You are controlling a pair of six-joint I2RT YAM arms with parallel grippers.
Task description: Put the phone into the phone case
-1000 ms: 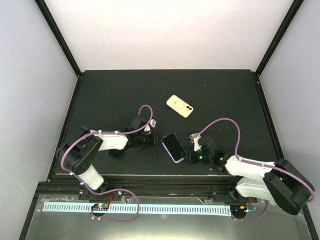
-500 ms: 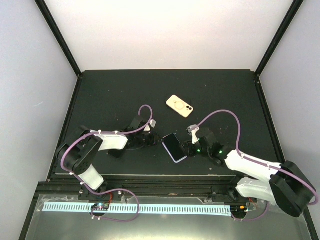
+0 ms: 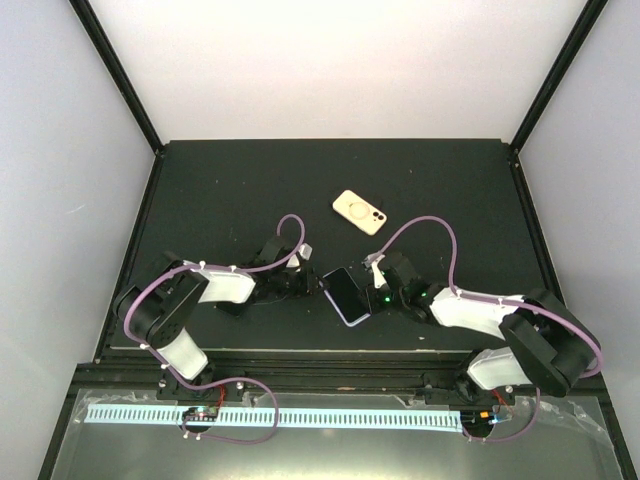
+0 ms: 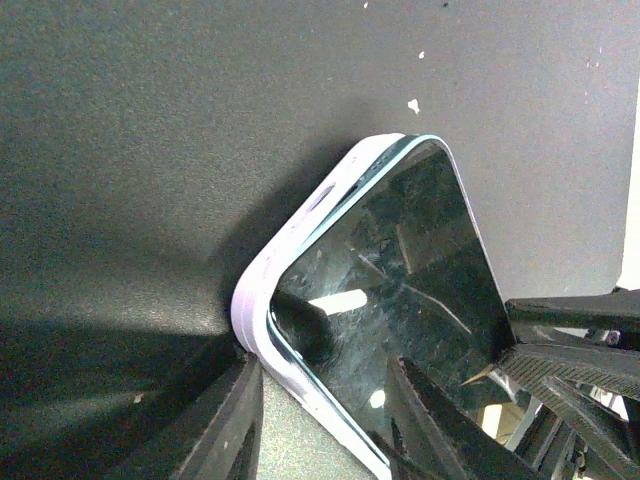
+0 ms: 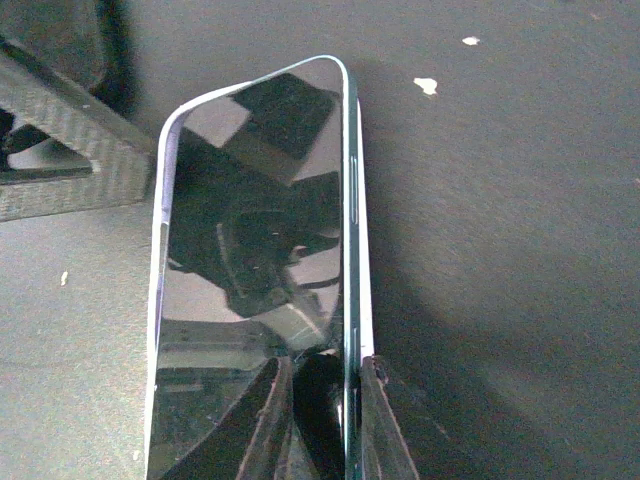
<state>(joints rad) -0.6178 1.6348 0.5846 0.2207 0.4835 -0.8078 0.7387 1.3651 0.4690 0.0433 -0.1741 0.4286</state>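
Observation:
A dark-screened phone (image 3: 347, 292) lies in a lilac phone case (image 4: 300, 230) near the table's front middle. In the left wrist view the screen (image 4: 400, 270) sits slightly raised at one corner of the case. My left gripper (image 3: 318, 285) is at the phone's left end and is closed over that corner (image 4: 325, 430), one finger on the glass and one outside the case. My right gripper (image 3: 368, 297) is at the right side. In the right wrist view it pinches (image 5: 325, 410) the phone (image 5: 255, 220) and the case rim (image 5: 364, 300) along the long edge.
A cream phone case or phone back (image 3: 359, 211) with a round ring and camera cut-out lies flat further back on the black table (image 3: 220, 190). Black frame posts stand at the table's corners. Purple cables loop over both arms.
My right arm has swung left and forward, bringing its gripper onto the phone's right edge. The left arm and the phone have stayed in place.

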